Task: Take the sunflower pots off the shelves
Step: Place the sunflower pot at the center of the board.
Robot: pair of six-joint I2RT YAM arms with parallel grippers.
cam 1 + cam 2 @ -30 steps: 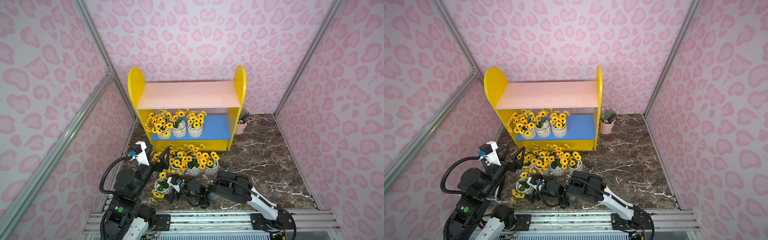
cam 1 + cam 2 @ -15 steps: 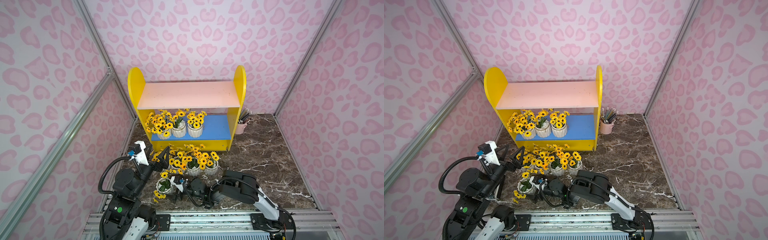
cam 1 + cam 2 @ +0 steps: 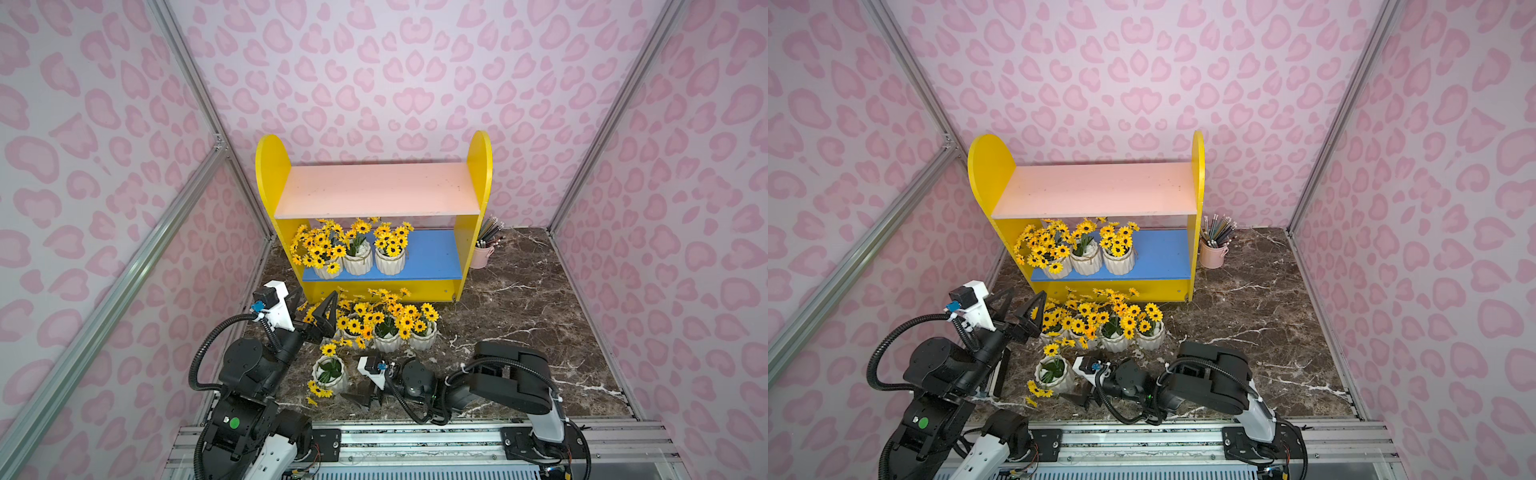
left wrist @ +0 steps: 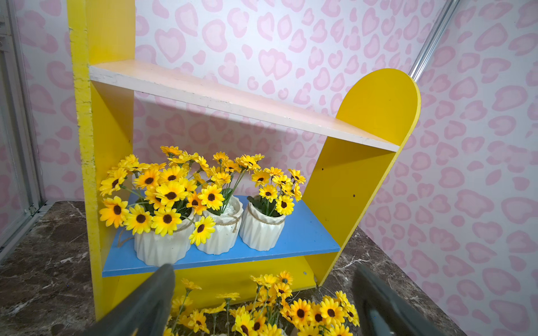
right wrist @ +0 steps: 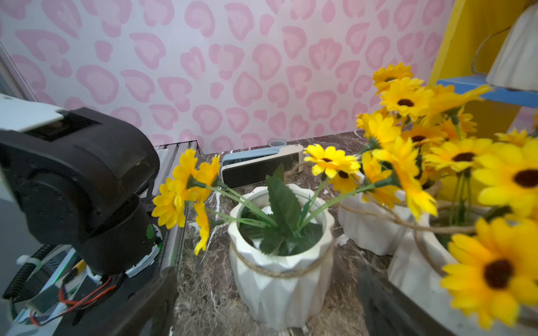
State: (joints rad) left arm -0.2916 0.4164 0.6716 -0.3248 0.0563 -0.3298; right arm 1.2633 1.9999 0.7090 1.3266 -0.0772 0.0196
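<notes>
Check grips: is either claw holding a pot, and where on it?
Nothing is held. The left claw stands open in the air before the shelves; the right claw is open beside the lone floor pot, clear of its sides.

You had three sunflower pots (image 3: 358,261) standing on the blue lower board (image 3: 434,253) of the shelves (image 3: 272,174). The marble floor (image 3: 519,316) carried the shelves, a cluster of pots (image 3: 387,343), a lone pot (image 3: 332,377) and a pink cup (image 3: 481,257).

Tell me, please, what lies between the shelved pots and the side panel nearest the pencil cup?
Only bare blue board, as both top views show.
</notes>
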